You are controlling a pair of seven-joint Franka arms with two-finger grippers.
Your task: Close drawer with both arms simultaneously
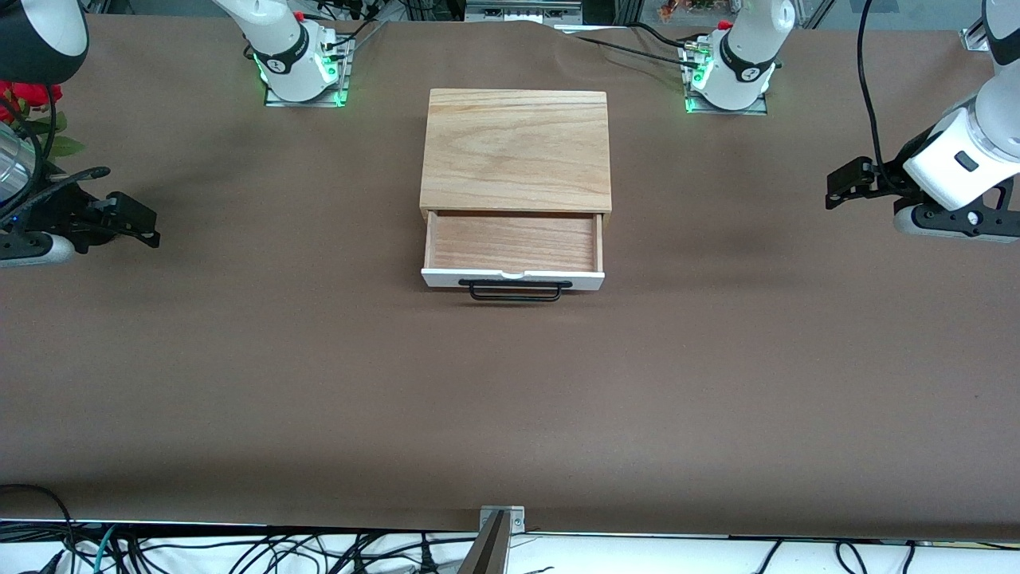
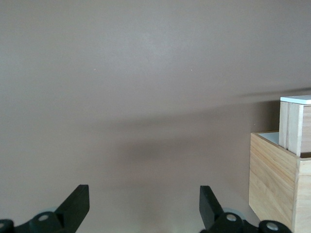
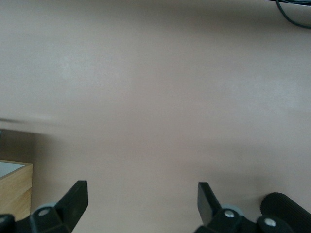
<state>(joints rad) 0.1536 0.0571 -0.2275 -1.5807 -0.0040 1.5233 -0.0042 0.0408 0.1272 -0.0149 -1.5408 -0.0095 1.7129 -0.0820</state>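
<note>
The drawer (image 1: 512, 243) stands pulled out of its light oak casing (image 1: 516, 147) in the middle of the table, its white front panel and black bar handle (image 1: 515, 292) facing the front camera. It holds nothing. My left gripper (image 1: 838, 188) hangs open above the brown table at the left arm's end, apart from the drawer. In the left wrist view the left gripper (image 2: 144, 194) is open over bare table, with the drawer (image 2: 291, 124) and casing (image 2: 272, 179) at the edge. My right gripper (image 1: 137, 221) hangs open at the right arm's end. The right gripper (image 3: 142, 191) shows bare table between its fingers.
Red flowers (image 1: 30, 96) and a shiny metal object (image 1: 12, 171) sit at the right arm's end of the table. A metal bracket (image 1: 500, 520) is clamped to the table edge nearest the front camera, with cables (image 1: 239, 554) below it. The casing's corner (image 3: 14, 189) shows in the right wrist view.
</note>
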